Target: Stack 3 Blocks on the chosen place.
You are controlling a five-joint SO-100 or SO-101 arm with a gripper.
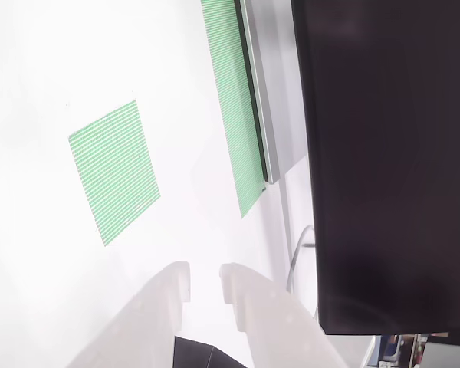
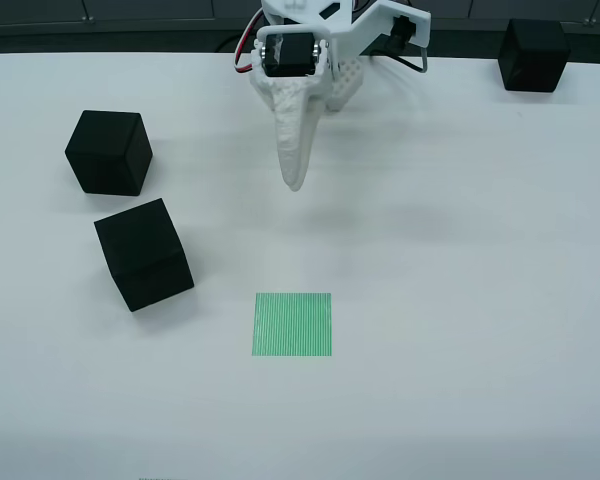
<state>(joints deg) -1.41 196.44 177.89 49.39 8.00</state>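
Three black blocks are seen on the white worktop in the overhead view, and none is on the green patch, so no stacking has been done yet. Two blocks are on the left side of that view: one block lies further back, and a second block, turned a little, lies near it and closer to the patch. They are close to each other but apart. The third block is at the far right edge, well apart from the others.

The pincer hangs above the worktop, behind the patch in the overhead view, and nothing is held by it. In the wrist view the pincer is seen slightly parted, with a narrow gap between the white fingertips, and the patch is seen ahead of it on the bare surface.

The blocks are judged to be stiff and probably light, with matte, finely textured faces that should not slip much. Nothing fragile is suggested. Each block appears about as wide as the opening of the pincer, so little room is left. A block should be taken from above, on two opposite flat faces near the middle, not on the rounded edges or across a corner. For the turned block, the wrist should first be aligned with its faces. The nearer left block is probably the easiest to take first, but the gap beside its neighbour should be watched.
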